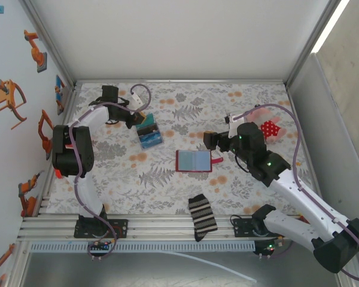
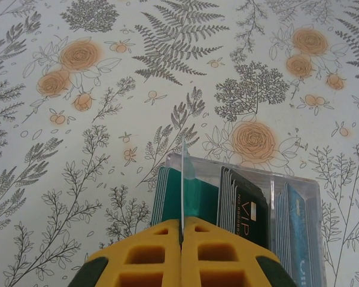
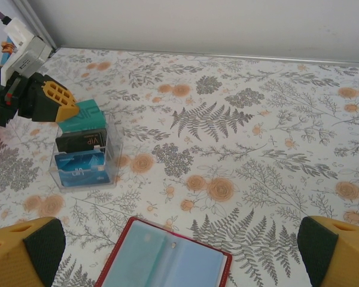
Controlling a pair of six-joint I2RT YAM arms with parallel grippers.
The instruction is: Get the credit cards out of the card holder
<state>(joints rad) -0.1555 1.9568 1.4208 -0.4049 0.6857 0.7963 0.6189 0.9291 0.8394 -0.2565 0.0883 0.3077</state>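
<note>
Lower the credit card (image 2: pixel 183 179), pinched edge-on in the left claw (image 2: pixel 182 236), squarely into the clear box's (image 2: pixel 300 186) teal stack (image 2: pixel 201 197) before releasing, while the right claw (image 1: pixel 210 141) hangs spread beside the open card holder (image 1: pixel 194 160) on the table (image 1: pixel 227 107).

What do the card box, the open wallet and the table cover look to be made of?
Box: clear hard plastic, glossy; the cards show through its walls.
Wallet: red cover, likely leather or imitation, with smooth blue-grey pockets, probably plastic.
Table cover: matte sheet with a printed floral pattern; cloth or vinyl, cannot tell.
</note>
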